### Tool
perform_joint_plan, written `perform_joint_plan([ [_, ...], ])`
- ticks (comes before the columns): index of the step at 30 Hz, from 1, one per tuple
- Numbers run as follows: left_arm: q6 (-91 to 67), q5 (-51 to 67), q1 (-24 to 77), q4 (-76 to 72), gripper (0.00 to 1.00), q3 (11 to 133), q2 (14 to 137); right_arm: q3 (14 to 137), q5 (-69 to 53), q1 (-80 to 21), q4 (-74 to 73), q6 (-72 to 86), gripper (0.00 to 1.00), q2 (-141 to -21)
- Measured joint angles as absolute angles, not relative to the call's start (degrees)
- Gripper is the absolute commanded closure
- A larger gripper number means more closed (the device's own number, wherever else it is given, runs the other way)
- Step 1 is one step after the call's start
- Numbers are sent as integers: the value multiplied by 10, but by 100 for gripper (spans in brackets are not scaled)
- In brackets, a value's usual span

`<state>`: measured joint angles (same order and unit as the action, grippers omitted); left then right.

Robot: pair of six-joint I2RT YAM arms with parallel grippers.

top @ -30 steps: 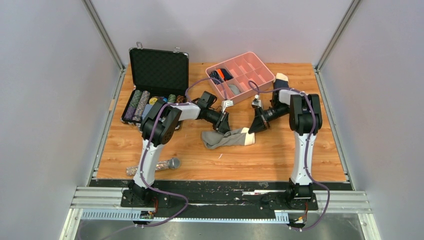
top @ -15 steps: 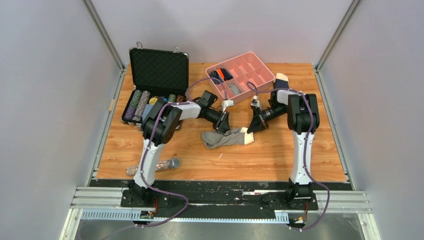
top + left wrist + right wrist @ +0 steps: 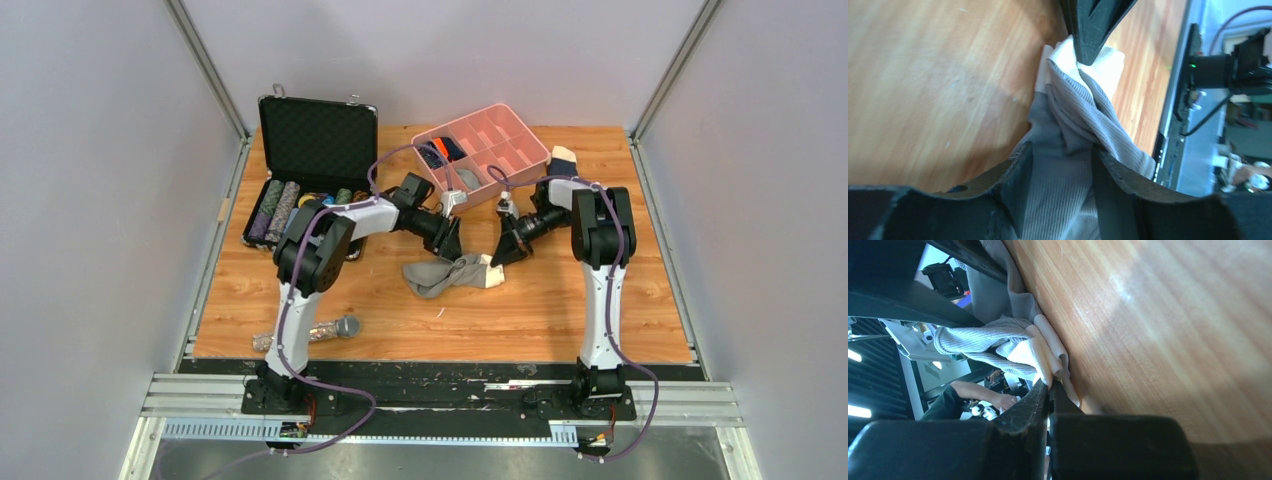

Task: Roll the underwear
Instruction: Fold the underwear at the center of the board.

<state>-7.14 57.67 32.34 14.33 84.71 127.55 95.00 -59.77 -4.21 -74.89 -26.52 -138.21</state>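
Note:
The underwear (image 3: 452,274) is a gray-taupe ribbed cloth with a cream band (image 3: 490,276) at its right end, lying bunched on the wood table in front of the pink tray. My left gripper (image 3: 447,248) is opening around its gray left part; in the left wrist view (image 3: 1060,152) the cloth (image 3: 1073,105) fills the gap between the jaws. My right gripper (image 3: 503,257) is shut on the cream band, seen pinched in the right wrist view (image 3: 1052,385), with folded layers (image 3: 1040,352) against the table. The right fingertips (image 3: 1093,30) also show in the left wrist view.
The pink divided tray (image 3: 522,138) stands behind the grippers with a navy garment (image 3: 441,150) in one compartment. An open black case (image 3: 318,140) with poker chips is at the back left. A microphone (image 3: 336,327) lies front left. A navy sock with a tan toe (image 3: 562,157) lies back right.
The right gripper has shifted slightly left and the left one slightly toward the back. The underwear looks about the same, its cream end still at the right.

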Motion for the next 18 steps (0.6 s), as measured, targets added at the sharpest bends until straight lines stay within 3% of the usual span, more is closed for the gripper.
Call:
perform_joint_plan([
  [4, -69, 495, 307, 152, 33, 808, 1186, 948, -592, -45, -738, -253, 100, -1378],
  [11, -5, 428, 310, 129, 30, 736, 1006, 924, -591, -45, -713, -241, 100, -1365],
  [13, 39, 420, 334, 125, 22, 716, 985, 917, -591, -45, -706, -237, 100, -1360],
  [15, 104, 406, 371, 124, 3, 691, 979, 915, -591, -45, -703, -233, 100, -1359],
  [18, 173, 376, 413, 125, 0, 660, 979, 915, -591, -45, -700, -231, 100, -1359],
])
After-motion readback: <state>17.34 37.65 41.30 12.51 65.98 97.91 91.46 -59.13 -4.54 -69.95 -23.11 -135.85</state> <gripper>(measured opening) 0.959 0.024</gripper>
